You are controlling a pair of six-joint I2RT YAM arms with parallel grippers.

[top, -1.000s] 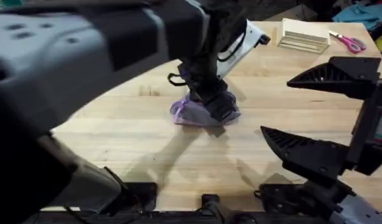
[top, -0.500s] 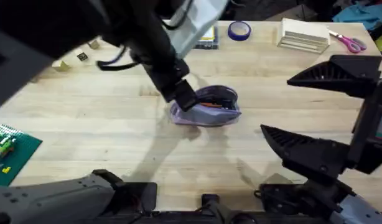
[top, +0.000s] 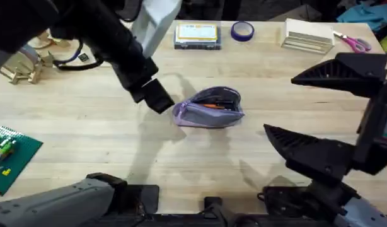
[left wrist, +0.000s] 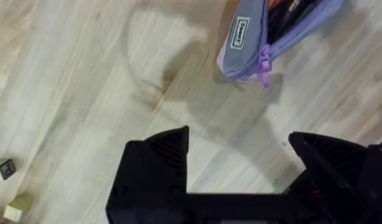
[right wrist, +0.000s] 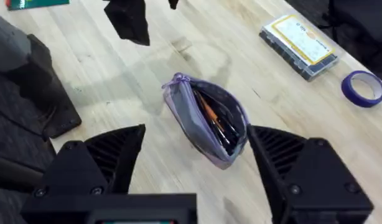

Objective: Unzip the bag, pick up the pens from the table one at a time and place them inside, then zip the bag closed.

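At the far left of the counter (top: 86,132) a green building-brick plate (top: 11,154) is seen, with wooden pieces (top: 23,63) behind it. The left gripper (left wrist: 237,168) is held above the bare wood just left of the bag (top: 209,108); its fingers (left wrist: 157,162) are spread apart and nothing is gripped. The bag lies near the middle of the counter, unzipped, and the pens (right wrist: 214,121), one orange-red and one black, are seen inside it. Behind it a clear box with a yellow label (top: 197,34) and a purple tape roll (top: 242,29) are placed. The right gripper (right wrist: 197,168) is held at the right, its fingers (right wrist: 110,155) released and empty. A wooden block (top: 307,36) and pink-handled scissors (top: 353,42) lie at the far right.
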